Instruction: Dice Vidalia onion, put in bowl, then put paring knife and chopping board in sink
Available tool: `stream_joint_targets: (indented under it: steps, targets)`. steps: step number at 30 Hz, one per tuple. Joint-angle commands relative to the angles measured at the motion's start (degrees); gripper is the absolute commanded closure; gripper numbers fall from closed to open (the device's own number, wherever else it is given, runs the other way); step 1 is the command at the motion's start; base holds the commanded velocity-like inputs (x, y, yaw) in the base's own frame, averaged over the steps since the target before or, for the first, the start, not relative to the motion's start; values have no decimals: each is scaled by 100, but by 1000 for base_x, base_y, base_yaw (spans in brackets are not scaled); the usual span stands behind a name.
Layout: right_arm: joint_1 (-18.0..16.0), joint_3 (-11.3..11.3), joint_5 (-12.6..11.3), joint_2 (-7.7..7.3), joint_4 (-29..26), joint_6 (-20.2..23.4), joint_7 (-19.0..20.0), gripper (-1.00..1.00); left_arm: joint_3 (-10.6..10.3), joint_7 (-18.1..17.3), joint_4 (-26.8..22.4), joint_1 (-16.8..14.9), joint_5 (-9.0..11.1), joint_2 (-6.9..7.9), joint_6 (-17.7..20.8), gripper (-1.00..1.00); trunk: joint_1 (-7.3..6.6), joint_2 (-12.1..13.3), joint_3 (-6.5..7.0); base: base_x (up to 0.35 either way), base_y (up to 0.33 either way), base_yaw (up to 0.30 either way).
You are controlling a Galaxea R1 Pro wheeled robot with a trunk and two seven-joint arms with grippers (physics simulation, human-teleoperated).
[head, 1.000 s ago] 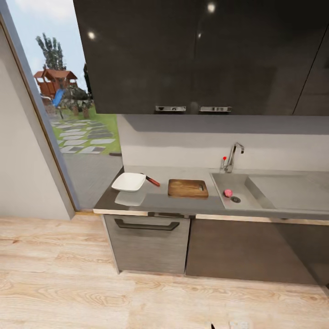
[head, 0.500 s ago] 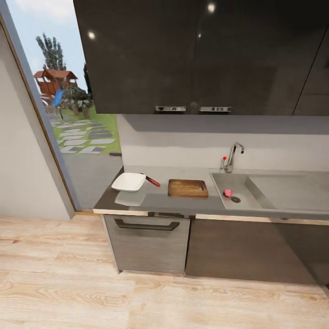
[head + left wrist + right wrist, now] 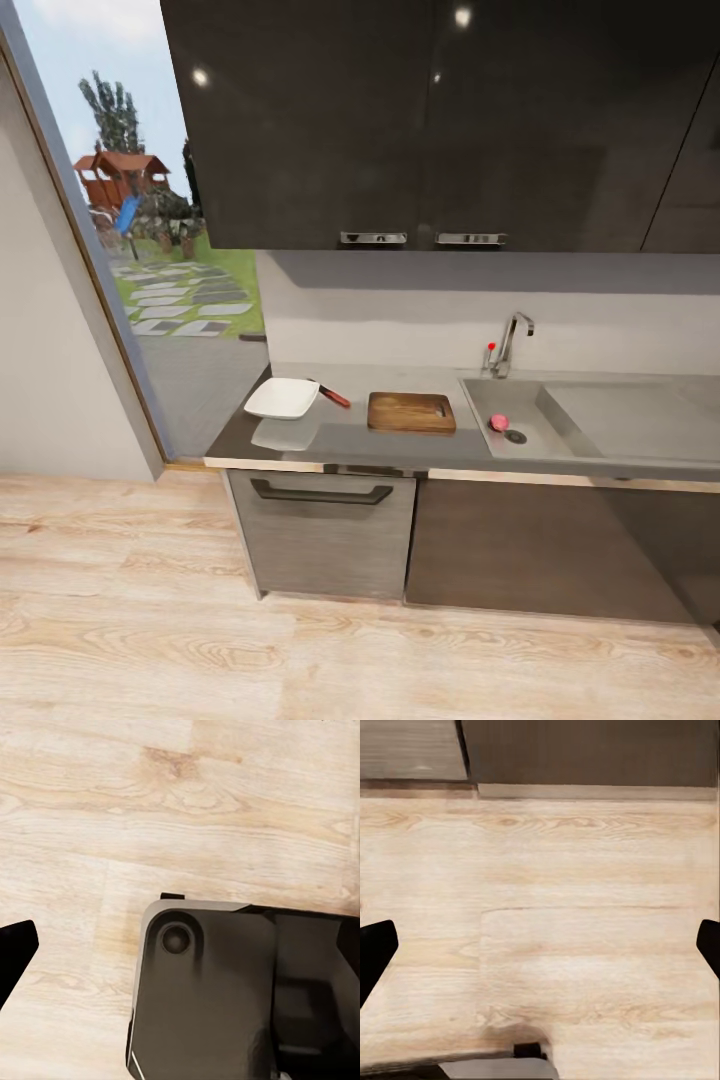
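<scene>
The pinkish Vidalia onion lies in the grey sink beside the round drain. On the dark countertop, left of the sink, rests the brown chopping board. Further left lies the red-handled paring knife, its blade reaching behind the white bowl. Both arms hang low over the wooden floor, well short of the counter. My right gripper is open and empty. My left gripper shows two black fingertips set wide, the right one above my dark base.
A chrome tap with a red knob stands behind the sink. Dark wall cabinets hang over the counter. A drawer front with a handle sits below the bowl. A tall window is at the left. Wooden floor stretches between me and the counter.
A small dark tip at the bottom edge of the head view a second ago has left the picture. Everything on the counter stays where it was.
</scene>
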Motion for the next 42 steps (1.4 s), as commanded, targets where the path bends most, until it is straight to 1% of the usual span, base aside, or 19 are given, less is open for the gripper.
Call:
stream_joint_targets:
  steps: [1, 2, 3, 5, 6, 7, 9, 10, 13, 17, 23, 31, 42]
  targets:
    - [2, 15, -47, -13, -204, 63, -13, -100, 11, -2, -8, 1, 1, -5, -10, -100, 4, -11, -11, 0, 0, 0]
    - [1, 11, -48, -20, -377, 111, -15, -100, 11, -2, -10, 1, 1, -5, -10, -100, 4, -11, -11, 0, 0, 0]
    - [0, 0, -51, -31, -687, 173, -17, -100, 11, -2, -17, 1, 1, -5, -10, -100, 4, -11, -11, 0, 0, 0]
    - [-1, -32, -55, -40, -1022, 195, -16, -100, 11, -2, -27, 1, 1, -5, -10, -100, 4, -11, -11, 0, 0, 0]
    - [-1, -52, -56, -42, -1096, 175, -15, -100, 12, -2, -30, 1, 1, -5, -10, -100, 4, -11, -11, 0, 0, 0]
    - [-2, -79, -57, -44, -1155, 140, -13, -100, 12, -2, -33, 1, 1, -5, -10, -100, 4, -11, -11, 0, 0, 0]
    - [-2, -206, -58, -39, -1271, -70, -13, -100, 12, -2, -42, 1, 1, -4, -10, -100, 4, -11, -11, 0, 0, 0]
    - [-2, -309, -59, -29, -1315, -246, -18, -100, 12, -2, -46, 1, 1, -4, -10, -100, 4, -11, -11, 0, 0, 0]
    - [1, -471, -62, -20, -1350, -484, -18, -100, 12, -2, -46, 1, 1, -5, -10, -100, 4, -11, -11, 0, 0, 0]
    - [1, -558, -60, -10, -1329, -610, -12, -100, 12, -2, -34, 1, 1, -5, -10, -100, 4, -11, -11, 0, 0, 0]
    - [1, -575, -58, 19, -1209, -645, -21, -100, 10, -2, -13, 1, 1, -5, -10, -100, 4, -11, -11, 0, 0, 0]
    - [1, -576, -60, 20, -1052, -675, -3, -100, 11, -7, 4, 1, 1, 1, -10, -100, 4, -11, -11, 0, 0, 0]
    - [2, -587, -66, 20, -1015, -687, -14, -100, 12, -13, -7, 1, 1, 4, -12, -100, 4, -11, -10, 0, -2, -3]
